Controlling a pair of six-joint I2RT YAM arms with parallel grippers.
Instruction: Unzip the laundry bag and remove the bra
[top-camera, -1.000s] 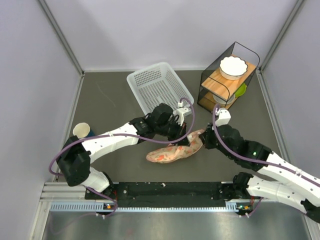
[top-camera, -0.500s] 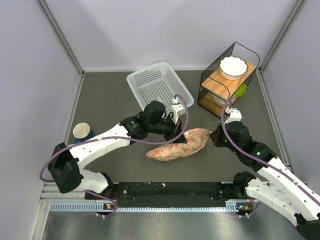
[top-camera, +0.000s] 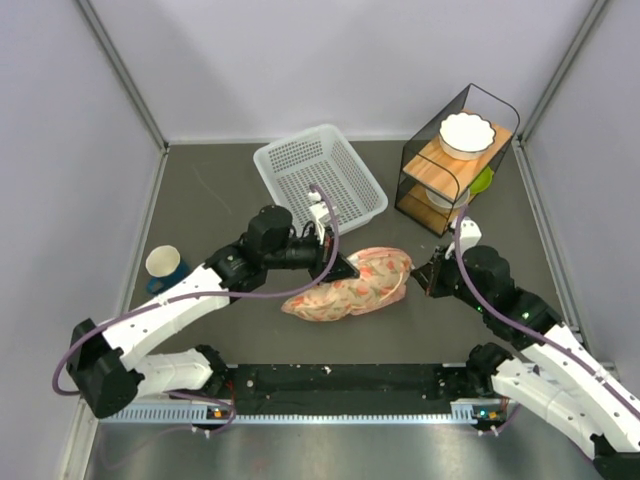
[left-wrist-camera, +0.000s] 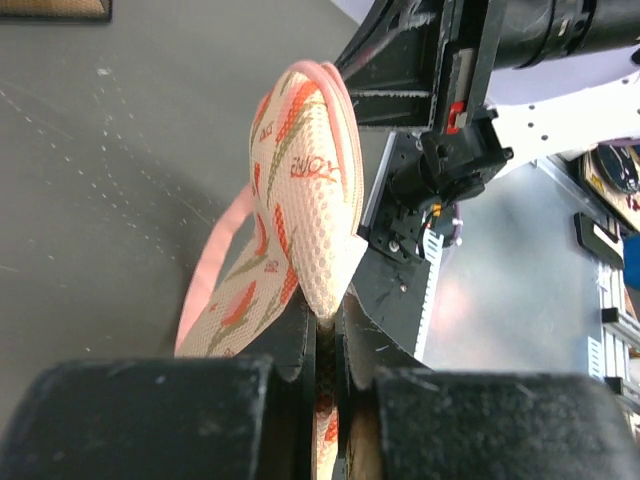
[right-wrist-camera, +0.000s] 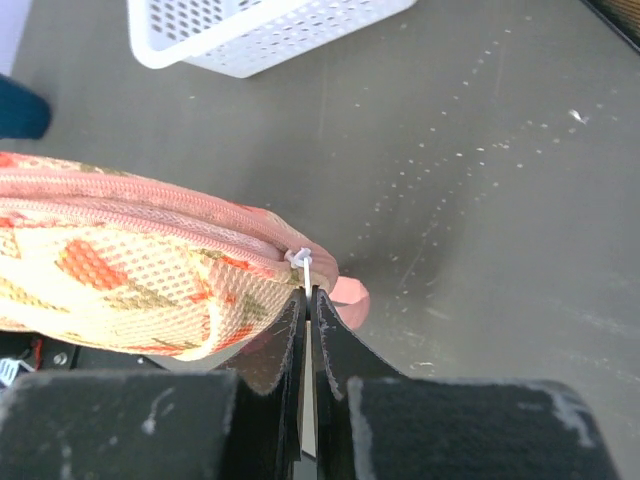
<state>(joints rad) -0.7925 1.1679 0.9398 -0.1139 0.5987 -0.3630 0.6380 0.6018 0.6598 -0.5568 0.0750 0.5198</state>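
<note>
Left tool (top-camera: 338, 266): clenched on a fold of cloth at the left side of the laundry bag (top-camera: 350, 292).
Left risk: the cloth is soft. If I pull too hard, it could slip out of my left tool, and the whole bag would slide right.
Right tool (top-camera: 428, 281): clenched on the little white zip pull (right-wrist-camera: 303, 262) at the right end of the bag.
Right risk: the pull is tiny and thin. It could pop out of my right tool, or the zip could jam on the pink trim.
Where the bag is: in the middle of the desk (top-camera: 220, 190), between my two tools, and the zip looks closed.
Bra: I cannot see it. I think it is inside the bag.
Cups: one (top-camera: 163, 261), near the left edge.
Baskets: one white basket (top-camera: 320, 178), on the far side.
Laundry bags: one.
Tools: two.
Racks: one (top-camera: 455, 160), far right.
Bowls: two white bowls (top-camera: 467, 134), one on top of the rack and one on its lower shelf.
</note>
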